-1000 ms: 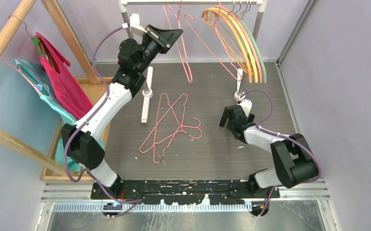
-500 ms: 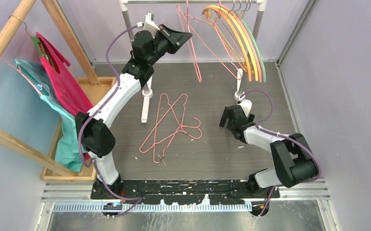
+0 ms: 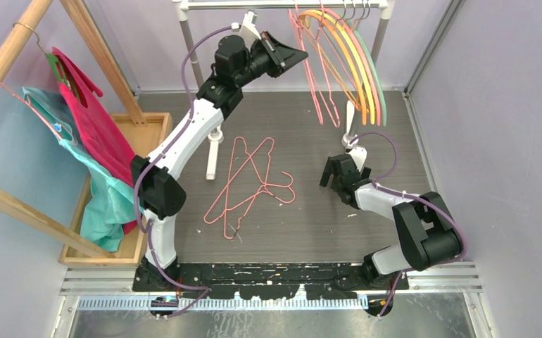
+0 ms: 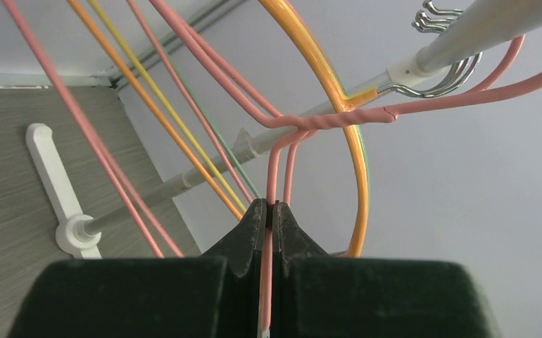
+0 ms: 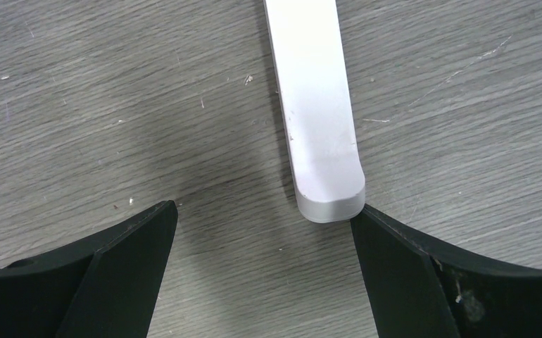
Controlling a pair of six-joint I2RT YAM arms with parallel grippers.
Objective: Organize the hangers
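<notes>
My left gripper (image 3: 302, 53) is raised just under the white rail (image 3: 254, 3) and is shut on a pink wire hanger (image 3: 312, 84). In the left wrist view the fingertips (image 4: 269, 208) pinch the wire below its twisted neck (image 4: 338, 118), and the hook reaches toward the rail (image 4: 479, 24). Thick orange, yellow, pink and green hangers (image 3: 364, 67) hang on the rail right beside it. Pink wire hangers (image 3: 250, 184) lie tangled on the floor. My right gripper (image 3: 333, 176) (image 5: 265, 211) stands open low over the floor, holding nothing.
The rack's white foot (image 5: 317, 127) ends just beyond my right gripper's right finger; the rack's other foot (image 3: 214, 151) stands by the floor hangers. A wooden frame (image 3: 1, 63) at left carries magenta and teal garments (image 3: 92, 127) over a wooden tray (image 3: 152, 125).
My left arm has swung right along the rail, carrying the pink wire hanger up against the thick coloured hangers. The right arm has not moved.
</notes>
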